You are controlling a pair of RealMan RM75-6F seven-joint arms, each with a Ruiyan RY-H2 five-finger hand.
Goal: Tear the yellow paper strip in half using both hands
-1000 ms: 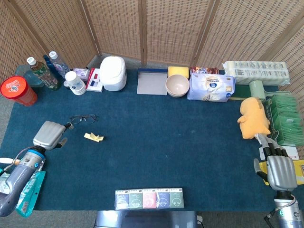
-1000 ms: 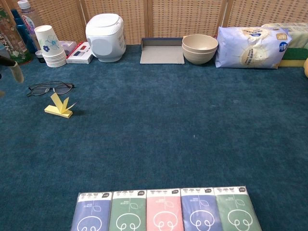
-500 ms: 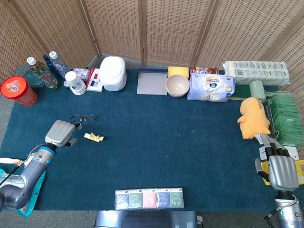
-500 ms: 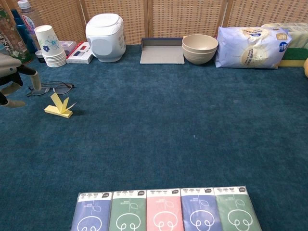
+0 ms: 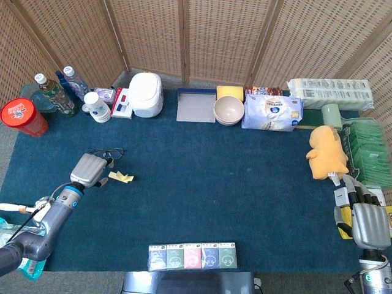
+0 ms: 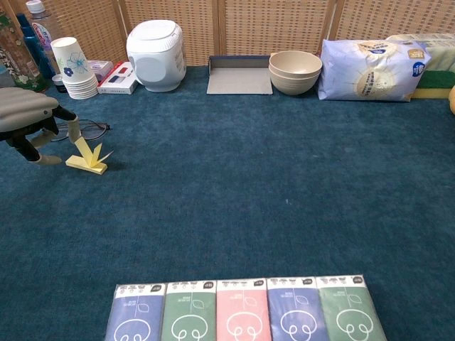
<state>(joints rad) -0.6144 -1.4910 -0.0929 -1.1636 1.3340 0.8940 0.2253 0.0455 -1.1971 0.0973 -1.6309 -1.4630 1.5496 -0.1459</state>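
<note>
One yellow paper strip (image 5: 121, 177), folded with its ends sticking up, lies on the blue table mat (image 5: 208, 196) at the left side. The left hand (image 5: 90, 169) hovers just beside it on its left, over one pair of glasses (image 5: 108, 152); its fingers (image 6: 73, 130) point mostly to the right, apart from one another, and hold nothing, one fingertip close to the strip but contact cannot be confirmed. The right hand (image 5: 366, 222) is at the far right edge of the mat, well apart from the strip, back upward, fingers extended side by side and holding nothing. Five flat packets (image 6: 242, 308) lie in one row at the near edge: blue, green, pink, blue, green. Along the far edge stand three bottles (image 5: 58, 89), one red tub (image 5: 22, 116), one stack of paper cups (image 6: 74, 67), one white rice cooker (image 6: 154, 45), one grey tray (image 6: 239, 74), one stack of beige bowls (image 6: 294, 71) whose top bowl shows nothing inside, one yellow sponge (image 5: 229, 92), and one blue-white bag (image 6: 371, 68). One orange plush toy (image 5: 327, 152) sits at the right.
</note>
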